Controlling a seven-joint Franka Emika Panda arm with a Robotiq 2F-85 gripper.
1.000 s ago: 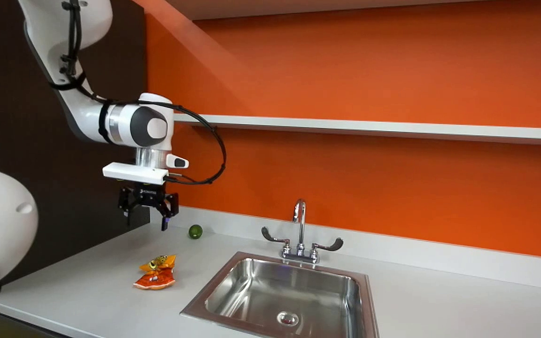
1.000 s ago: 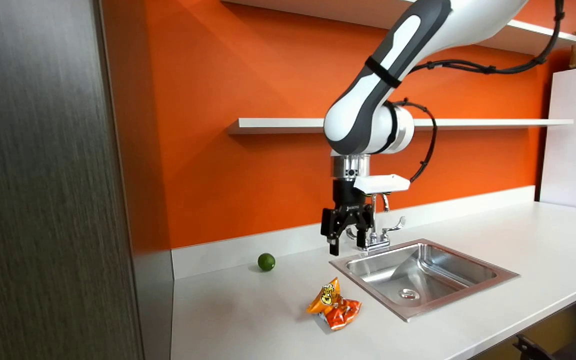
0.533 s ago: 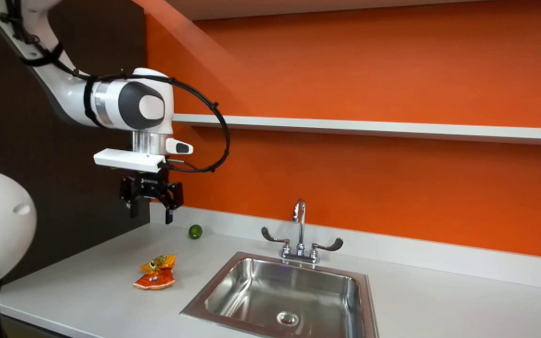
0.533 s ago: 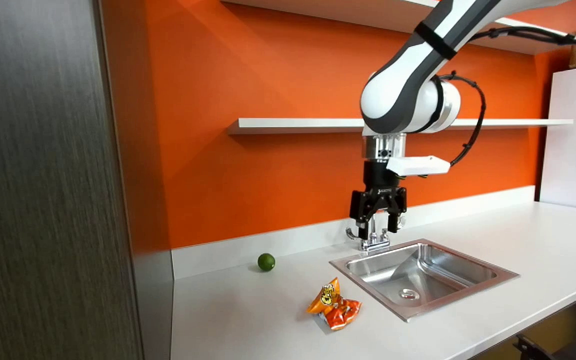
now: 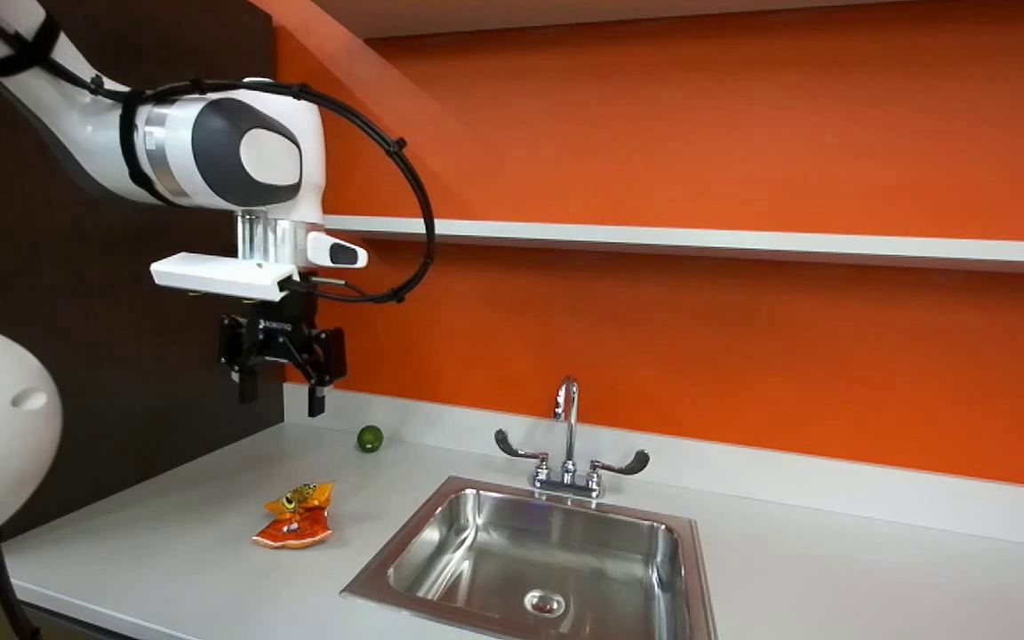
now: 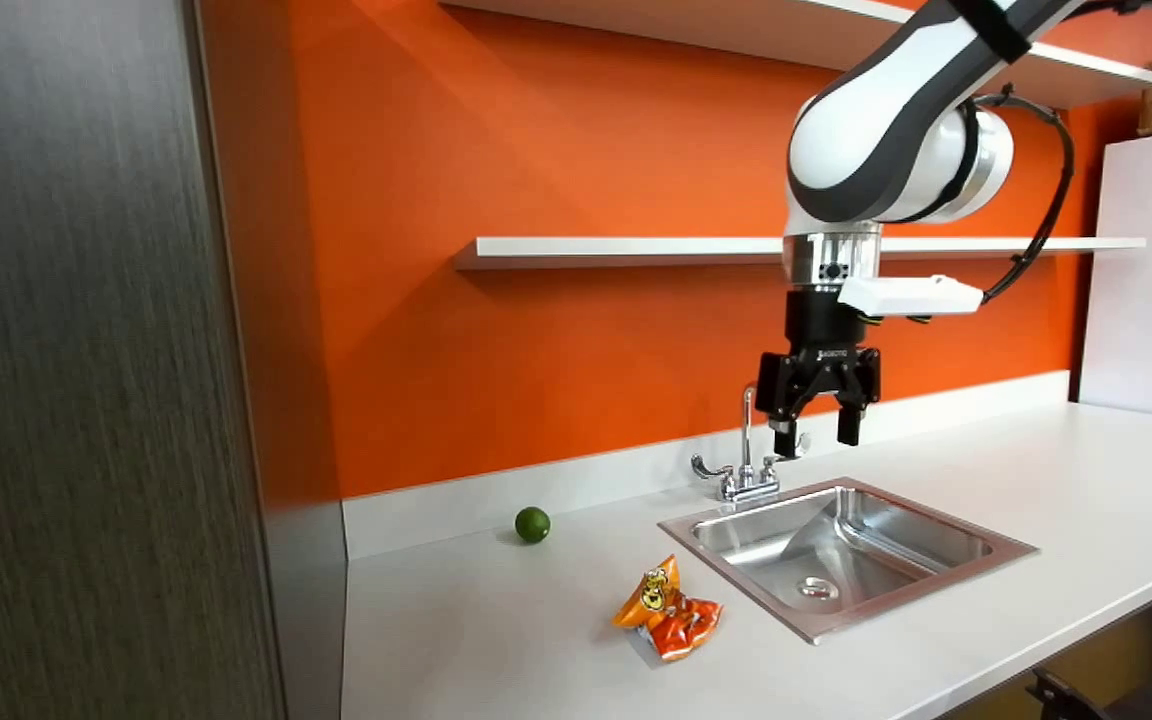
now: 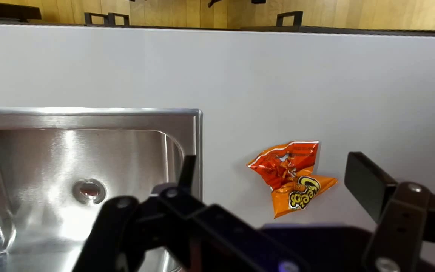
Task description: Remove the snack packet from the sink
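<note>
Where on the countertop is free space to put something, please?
In the wrist view, bare countertop lies between the sink and wood floor; in both exterior views, also right of the sink. Tighter: between sink and snack packet, and around the faucet.

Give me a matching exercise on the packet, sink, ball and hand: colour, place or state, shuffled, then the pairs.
1) snack packet
2) sink
3) small ball
4) hand

A) dark green, near the backsplash
B) open, holding nothing
C) red and orange, crumpled
D) stainless steel, set into the countertop

Pairs: 1-C; 2-D; 3-A; 4-B
</note>
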